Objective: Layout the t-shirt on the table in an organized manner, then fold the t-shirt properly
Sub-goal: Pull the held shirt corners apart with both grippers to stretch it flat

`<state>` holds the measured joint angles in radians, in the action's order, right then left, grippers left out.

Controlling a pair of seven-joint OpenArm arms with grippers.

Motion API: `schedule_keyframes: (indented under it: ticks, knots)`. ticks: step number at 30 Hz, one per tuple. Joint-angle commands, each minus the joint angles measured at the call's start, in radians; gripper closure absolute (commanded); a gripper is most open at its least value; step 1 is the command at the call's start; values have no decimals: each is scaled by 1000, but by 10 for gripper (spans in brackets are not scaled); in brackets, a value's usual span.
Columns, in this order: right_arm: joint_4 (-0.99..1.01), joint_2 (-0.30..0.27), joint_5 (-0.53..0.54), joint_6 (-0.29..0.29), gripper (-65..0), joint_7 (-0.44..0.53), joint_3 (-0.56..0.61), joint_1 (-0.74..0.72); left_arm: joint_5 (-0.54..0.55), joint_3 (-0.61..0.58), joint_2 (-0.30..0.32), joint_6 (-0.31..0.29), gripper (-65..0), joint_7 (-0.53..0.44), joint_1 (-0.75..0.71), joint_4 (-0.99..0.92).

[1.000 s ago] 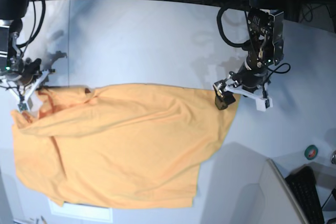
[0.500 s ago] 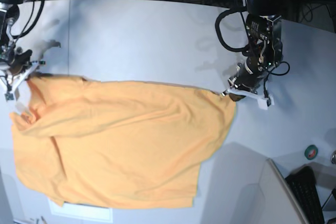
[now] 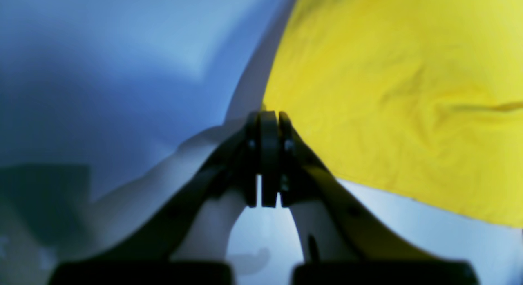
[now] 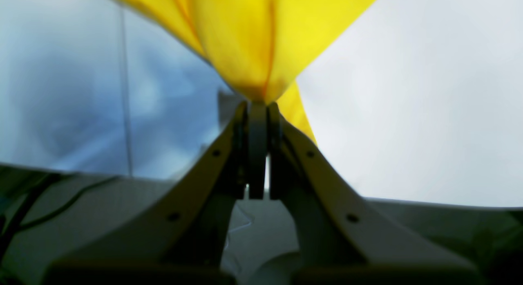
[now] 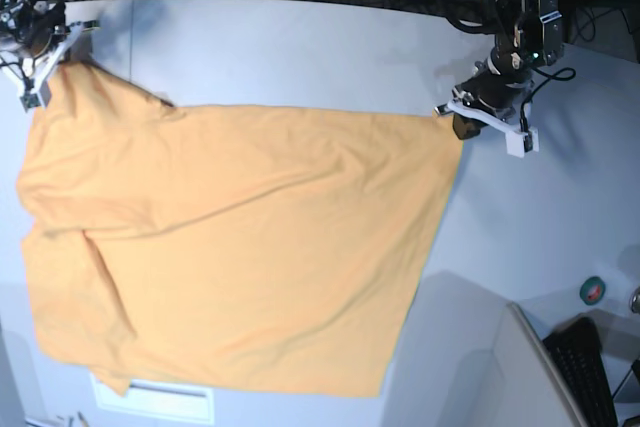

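Bright, even light; wrist views blurred; base view edges bowed.

Base view high above, looking down on the whole table (image 5: 300, 57), both wrist views close behind their jaws, all sharing the t-shirt (image 5: 230, 247)

The pale worktop (image 5: 300, 57) carries a spread orange-yellow shirt (image 5: 230, 247). A small green-rimmed roll (image 5: 593, 290) lies well right of the shirt.

T-shirt (image 5: 230, 247): left edge inside base frame | drawing, neck tag unseen | wrist views blurred | right hand (image 5: 40, 52): partly off-frame
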<state>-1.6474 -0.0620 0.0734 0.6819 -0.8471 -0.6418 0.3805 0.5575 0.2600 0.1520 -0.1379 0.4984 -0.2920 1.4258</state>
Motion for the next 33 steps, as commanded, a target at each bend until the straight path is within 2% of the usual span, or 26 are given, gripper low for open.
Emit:
schedule_keyframes:
  ticks: [1,6,10,12,14,16,18,20,25,30,33]
  knots:
    - [-29,-14,12,15,0,13,-25,13,9,3,7,-7,0,-17,-16,39]
    - [2,-11,10,16,0,10,-31,15,9,3,7,-7,0,-19,-29,51]
    - [52,8,13,16,0,-74,-39,-16,9,3,7,-7,0,-19,-19,51]
    - [31,27,13,16,0,-77,-40,-13,9,3,7,-7,0,-19,-9,45]
    - [-1,49,15,16,-158,-77,-45,-12,9,3,7,-7,0,-19,-8,43]
    - [-55,81,55,16,-282,-77,-108,-10,9,3,7,-7,0,-19,-8,43]
    - [-104,98,144,16,-305,-77,-204,-18,9,5,8,-7,0,-19,-8,43]
    - [-104,75,193,16,-312,-79,-252,-48,9,5,8,-7,0,-19,-8,43]
    - [103,-17,153,16,-314,-97,-264,-191,9,5,8,-7,0,-19,-8,43]
    - [338,-78,144,16,-311,-30,-264,-278,9,5,8,-7,0,-19,-8,43]
    - [405,-95,144,-47,-312,28,-264,-288,9,5,8,-7,0,-19,-9,43]
